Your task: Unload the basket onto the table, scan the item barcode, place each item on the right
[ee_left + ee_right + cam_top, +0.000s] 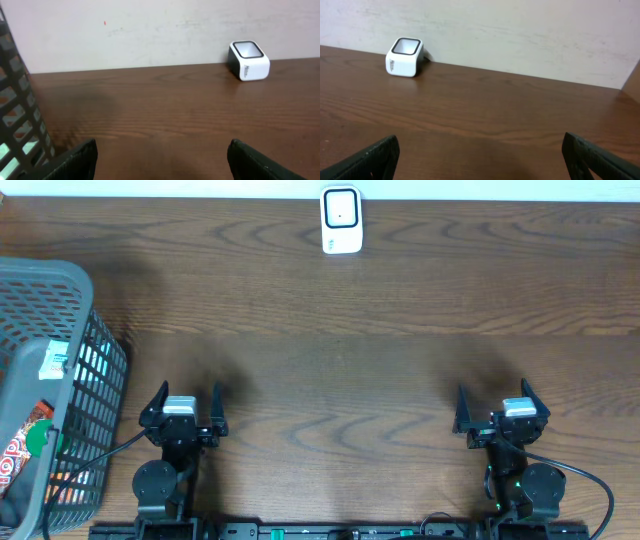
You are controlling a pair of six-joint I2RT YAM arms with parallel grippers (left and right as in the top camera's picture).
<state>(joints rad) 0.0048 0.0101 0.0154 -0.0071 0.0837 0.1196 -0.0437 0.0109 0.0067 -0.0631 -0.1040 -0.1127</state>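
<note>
**Both pincers spread and empty; goods lying in basket at left edge**

Along the front edge of the table (330,330), toward the left corner: left pincer (188,396), spread wide, gripping nothing. From its own wrist camera, only the dark fingertips (75,160) showing at the bottom corners, with bare wood grain between them.

Along the same front edge, toward the right corner: right pincer (494,394), likewise spread wide, gripping nothing. From the right wrist camera, one dark fingertip (370,160) low at each side, again with only bare table between.

At the left edge of the table, reaching to the front left corner: grey mesh basket (100,370), its near wall just beside the left arm. Inside it, against that wall: white-and-teal packet (52,360), lying higher up. Below that, deeper in the basket: red-and-orange packet (22,448) with a green patch. No telling from here where a barcode lies on either one.

At the far edge of the table, about midway along: scanner (341,220), small and white with a dark window, standing against the pale wall (520,30). Well apart from both pincers and from the basket.
</note>
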